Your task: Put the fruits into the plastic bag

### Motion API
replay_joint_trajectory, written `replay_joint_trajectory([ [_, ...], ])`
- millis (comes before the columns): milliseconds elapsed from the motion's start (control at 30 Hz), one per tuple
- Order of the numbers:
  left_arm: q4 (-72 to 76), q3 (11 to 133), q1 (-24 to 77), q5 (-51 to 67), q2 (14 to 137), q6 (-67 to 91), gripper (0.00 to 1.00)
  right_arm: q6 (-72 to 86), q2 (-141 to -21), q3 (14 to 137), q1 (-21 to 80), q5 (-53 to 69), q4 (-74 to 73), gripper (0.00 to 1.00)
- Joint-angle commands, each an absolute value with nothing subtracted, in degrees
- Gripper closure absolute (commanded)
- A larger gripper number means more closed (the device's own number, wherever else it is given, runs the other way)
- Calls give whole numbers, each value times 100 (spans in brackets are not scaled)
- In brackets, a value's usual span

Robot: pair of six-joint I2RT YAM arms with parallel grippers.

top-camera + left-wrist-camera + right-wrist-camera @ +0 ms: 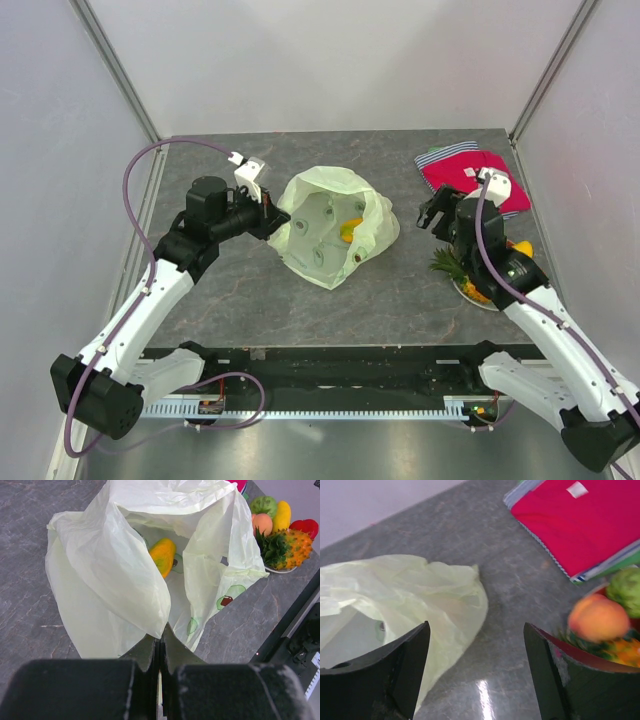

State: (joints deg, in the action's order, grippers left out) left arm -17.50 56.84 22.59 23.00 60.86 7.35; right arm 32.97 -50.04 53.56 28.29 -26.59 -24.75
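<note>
Left jaws were pinched on the flimsy bag (100,580) at nine o'clock; right jaws were spread; the peach (598,620) was judged firm, grippable mid-body.

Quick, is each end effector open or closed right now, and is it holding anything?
Left end effector: closed, pinching the edge of the plastic bag.
Right end effector: open, holding nothing.

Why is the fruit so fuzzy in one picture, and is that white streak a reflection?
Right wrist view: the orange-red peach and green round fruit are out of focus; the white streak is glare on the grey table. Left wrist view: the thin pale-green plastic bag is crisp, the left gripper near the lens blurred. Top view: even light, faint shadows.
</note>
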Motion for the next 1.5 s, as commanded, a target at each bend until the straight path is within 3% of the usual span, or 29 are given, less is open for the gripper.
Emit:
replay_joint_trajectory([
  [0,-1644,5906,2241,2346,6073,747,98,3500,-5561,6125,2830,-3331,-4366,19],
  [167,-1661,5897,2241,2355,6108,756,98,3489,-6187,6364,2821,-3524,-5422,25],
  [367,-1652,5906,2241,2364,6126,765,98,3524,-6582,6258,2917,-3533,-5493,32],
  [667,-1652,5906,2233,2470,6188,809,98,4209,-7548,6460,3656,-4595,-6002,34],
  [1467,-1661,5889,2241,2417,6170,782,98,4623,-8912,6179,3683,-5616,-5493,41],
])
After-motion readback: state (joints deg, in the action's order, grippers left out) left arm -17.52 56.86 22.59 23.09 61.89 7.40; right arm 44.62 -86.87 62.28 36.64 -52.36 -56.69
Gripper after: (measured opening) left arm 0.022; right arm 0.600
